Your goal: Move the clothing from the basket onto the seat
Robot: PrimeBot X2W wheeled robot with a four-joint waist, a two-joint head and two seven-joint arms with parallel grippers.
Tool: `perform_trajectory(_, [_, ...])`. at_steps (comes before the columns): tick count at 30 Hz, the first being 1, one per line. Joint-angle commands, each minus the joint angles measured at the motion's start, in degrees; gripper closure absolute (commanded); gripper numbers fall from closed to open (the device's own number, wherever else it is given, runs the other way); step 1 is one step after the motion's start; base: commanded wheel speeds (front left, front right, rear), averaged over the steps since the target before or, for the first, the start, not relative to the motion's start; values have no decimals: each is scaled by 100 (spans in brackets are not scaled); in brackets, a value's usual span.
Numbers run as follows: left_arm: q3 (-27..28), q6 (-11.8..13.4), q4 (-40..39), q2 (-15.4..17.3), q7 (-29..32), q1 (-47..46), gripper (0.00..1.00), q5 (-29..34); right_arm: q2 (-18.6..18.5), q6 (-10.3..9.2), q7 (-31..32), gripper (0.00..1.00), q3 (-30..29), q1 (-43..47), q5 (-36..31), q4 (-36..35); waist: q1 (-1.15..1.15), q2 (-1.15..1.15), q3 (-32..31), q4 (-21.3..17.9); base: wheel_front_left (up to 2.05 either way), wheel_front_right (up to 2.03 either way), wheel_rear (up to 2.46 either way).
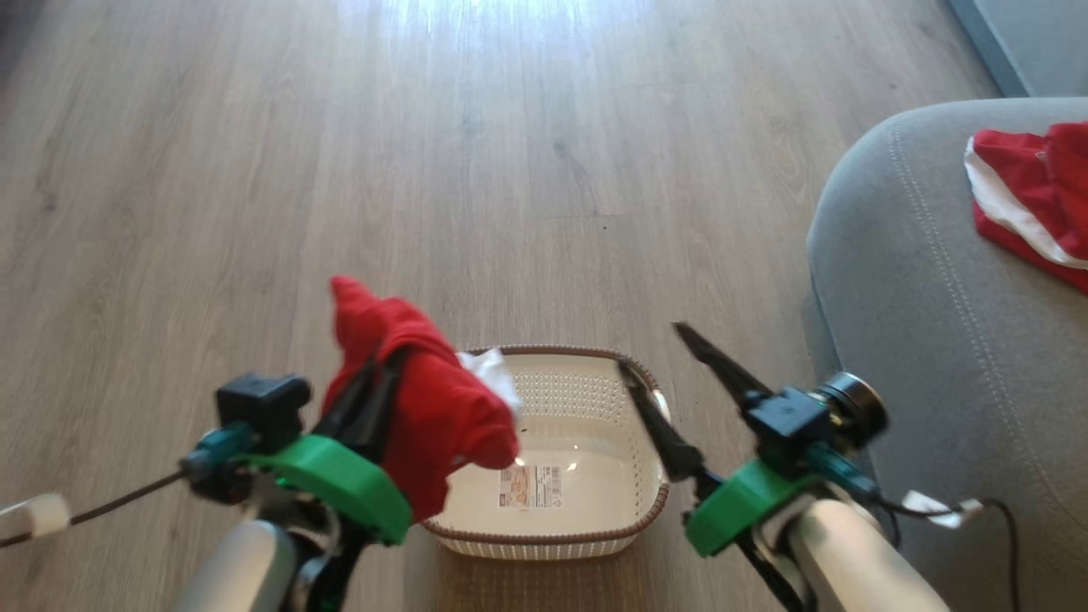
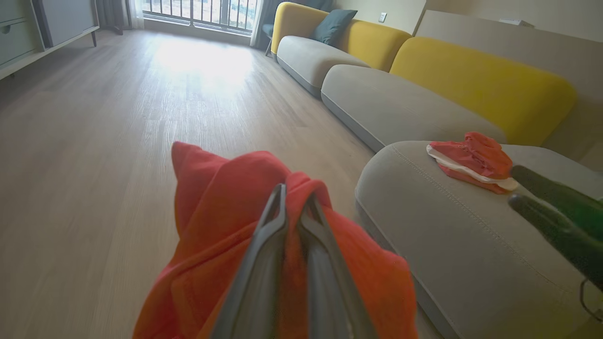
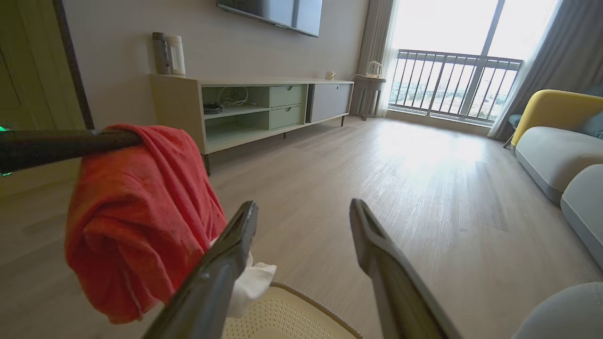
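Left gripper (image 1: 387,365) pinching red garment (image 1: 433,408), lower left, overlapping basket (image 1: 552,537) rim. Right gripper (image 1: 653,347) spread, empty, lower right. Second garment (image 1: 1033,191) on seat (image 1: 918,340), right edge.

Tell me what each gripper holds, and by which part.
Left gripper: jaws shut on the red garment, pinching a bunched fold in its upper part; the rest hangs below. Right gripper: jaws open, nothing held.

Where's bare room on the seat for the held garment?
The seat is bare from its rounded stitched edge to the red garment lying on it. Clear just around that garment, at the head view's right edge. The open right gripper stands between the held garment and the seat.
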Motion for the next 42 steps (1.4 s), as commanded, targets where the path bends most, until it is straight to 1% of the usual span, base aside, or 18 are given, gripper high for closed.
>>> perform_trajectory(1, [80,-68,-299,-9,33,-442,100,81,-65,-2,-18,0,372,-401,117,-84,0,0,-1,52,0,0,0])
perform_trajectory(7, [-380,-194,-480,-228,174,-578,100,206,-45,-2,-5,0,1170,-908,607,203,0,0,-10,160,0,0,0])
perform_trajectory(13, [-773,-339,-672,-367,307,-647,100,288,-46,-2,-8,0,1775,-1171,1079,504,0,0,-28,238,0,0,0])
perform_trajectory(14, [-773,-339,-672,-367,307,-647,100,288,-46,-2,-8,0,1775,-1171,1079,504,0,0,-28,238,0,0,0])
perform_trajectory(18, [-969,-487,-841,-412,389,-648,100,236,-136,-2,-2,0,2088,-1259,1403,680,0,0,-41,269,0,0,0])
perform_trajectory(22, [-1048,-563,-947,-371,478,-629,100,173,-254,-2,10,0,2305,-1333,1651,797,0,0,-42,273,0,0,0])
perform_trajectory(23, [-1050,-560,-954,-355,495,-620,100,167,-277,-2,16,27,2353,-1353,1705,811,0,0,-40,264,0,0,0])
perform_trajectory(24, [-1048,-555,-954,-339,505,-610,100,163,-287,-2,15,65,2365,-1367,1776,820,0,0,-39,253,0,0,0])
perform_trajectory(25, [-1046,-550,-949,-327,508,-600,100,159,-294,-2,13,100,2370,-1380,1844,828,0,0,-37,242,0,0,0])
perform_trajectory(29, [-1051,-521,-918,-303,499,-569,100,164,-351,-2,7,100,2410,-1449,1992,860,0,0,-25,175,0,0,0])
perform_trajectory(30, [-1053,-509,-905,-290,486,-573,93,192,-366,-2,5,100,2409,-1461,2014,861,0,0,-20,153,0,0,0])
perform_trajectory(31, [-1049,-495,-894,-285,469,-573,75,207,-381,-2,2,100,2394,-1468,2036,859,0,0,-12,128,0,0,0])
perform_trajectory(33, [-1028,-459,-876,-280,424,-565,44,226,-415,-2,-3,100,2343,-1479,2062,847,0,0,1,61,0,0,0])
perform_trajectory(34, [-1018,-441,-865,-272,398,-562,10,244,-435,-2,-6,100,2307,-1482,2072,833,0,0,10,19,0,0,0])
perform_trajectory(35, [-1015,-427,-850,-264,373,-559,0,266,-464,-2,-9,100,2263,-1483,2076,817,0,0,15,-26,0,0,0])
perform_trajectory(36, [-1017,-413,-830,-251,353,-556,0,293,-494,-2,-12,100,2206,-1482,2078,794,0,0,21,-78,0,0,0])
perform_trajectory(37, [-1008,-373,-791,-237,313,-542,0,330,-564,-2,-17,100,2073,-1480,2070,730,0,0,45,-212,0,0,0])
perform_trajectory(42, [-997,-329,-680,-238,226,-503,0,338,-745,-2,-22,100,1677,-1456,1980,496,0,0,128,-664,0,0,0])
